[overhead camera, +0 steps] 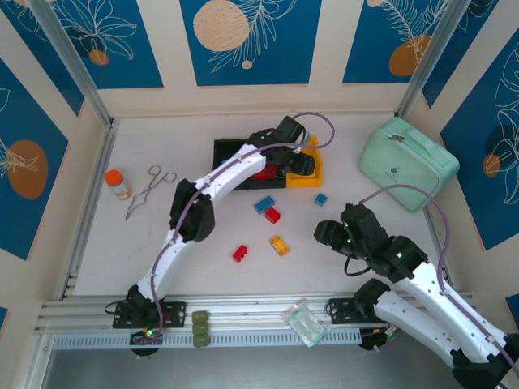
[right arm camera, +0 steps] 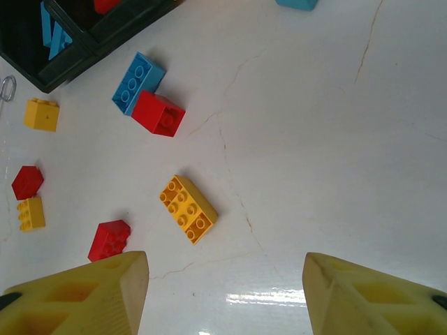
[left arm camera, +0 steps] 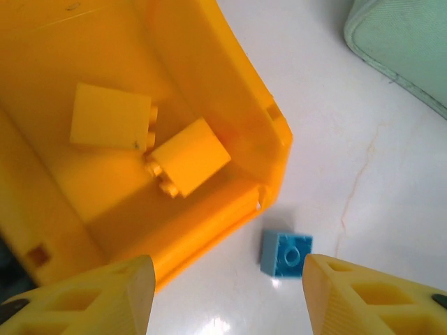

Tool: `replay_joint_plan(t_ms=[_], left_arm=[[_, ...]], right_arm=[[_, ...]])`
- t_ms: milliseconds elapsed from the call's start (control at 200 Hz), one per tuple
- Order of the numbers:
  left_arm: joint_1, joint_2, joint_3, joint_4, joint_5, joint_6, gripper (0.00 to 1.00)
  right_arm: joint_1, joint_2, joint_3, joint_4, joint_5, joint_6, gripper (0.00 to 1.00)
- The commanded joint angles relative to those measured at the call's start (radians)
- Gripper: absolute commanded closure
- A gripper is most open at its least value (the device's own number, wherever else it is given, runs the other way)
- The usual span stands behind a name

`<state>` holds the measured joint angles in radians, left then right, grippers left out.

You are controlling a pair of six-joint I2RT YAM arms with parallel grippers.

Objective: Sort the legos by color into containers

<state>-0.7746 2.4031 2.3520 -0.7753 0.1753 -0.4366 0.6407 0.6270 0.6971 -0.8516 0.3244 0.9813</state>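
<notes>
My left gripper (overhead camera: 303,164) hangs open over the near corner of the yellow container (left arm camera: 209,63), nothing between its fingers. Two yellow legos (left arm camera: 112,118) (left arm camera: 188,157) lie inside that bin. A small blue lego (left arm camera: 286,253) sits on the table just outside it. The two black containers (overhead camera: 231,154) adjoin it; the middle one holds red legos (overhead camera: 263,172), and the far one holds blue legos (right arm camera: 52,35). My right gripper (right arm camera: 227,293) is open above the table near a yellow lego (right arm camera: 187,208). Blue (right arm camera: 138,82) and red legos (right arm camera: 158,113) (right arm camera: 110,239) lie loose nearby.
A mint green pouch (overhead camera: 408,162) lies at the back right. An orange-capped bottle (overhead camera: 118,183) and metal tongs (overhead camera: 146,190) are at the left. An olive green block (overhead camera: 199,328) and a clear plastic bag (overhead camera: 304,322) rest on the front rail.
</notes>
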Motion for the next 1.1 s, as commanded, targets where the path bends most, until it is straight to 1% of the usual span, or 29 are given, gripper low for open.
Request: replay_joint_plan(t_ms=[0,165,300,420,625,855,970,1095], left_arm=[[-0.006,-0.171,-0.105,0.054,-0.004,0.021,0.43],[-0.004,-0.329,-0.315,0.104,-0.022,0.036,0.42],[-0.003,-0.482,-0.537,0.173,-0.076,0.038,0.42],[0.008,-0.615,-0.725,0.215,-0.120,0.030,0.42],[0.073,-0.851,-1.035,0.237,-0.177,-0.005,0.41],[0.169,-1.093,-1.297,0.190,-0.225,-0.058,0.39],[0.218,-1.180,-1.372,0.127,-0.249,-0.076,0.38],[0.263,-1.252,-1.437,0.057,-0.294,-0.106,0.36]], right_arm=[[-0.006,0.014,-0.020,0.018,-0.028,0.004,0.40],[0.007,0.046,-0.022,0.058,-0.044,-0.007,0.39],[0.034,0.083,-0.021,0.098,-0.048,-0.011,0.39],[0.081,0.133,-0.009,0.152,-0.052,-0.038,0.38],[0.174,0.226,0.021,0.284,-0.083,-0.132,0.34],[0.265,0.356,0.067,0.441,-0.122,-0.254,0.32],[0.307,0.424,0.109,0.499,-0.139,-0.314,0.32],[0.335,0.499,0.164,0.520,-0.157,-0.366,0.31]])
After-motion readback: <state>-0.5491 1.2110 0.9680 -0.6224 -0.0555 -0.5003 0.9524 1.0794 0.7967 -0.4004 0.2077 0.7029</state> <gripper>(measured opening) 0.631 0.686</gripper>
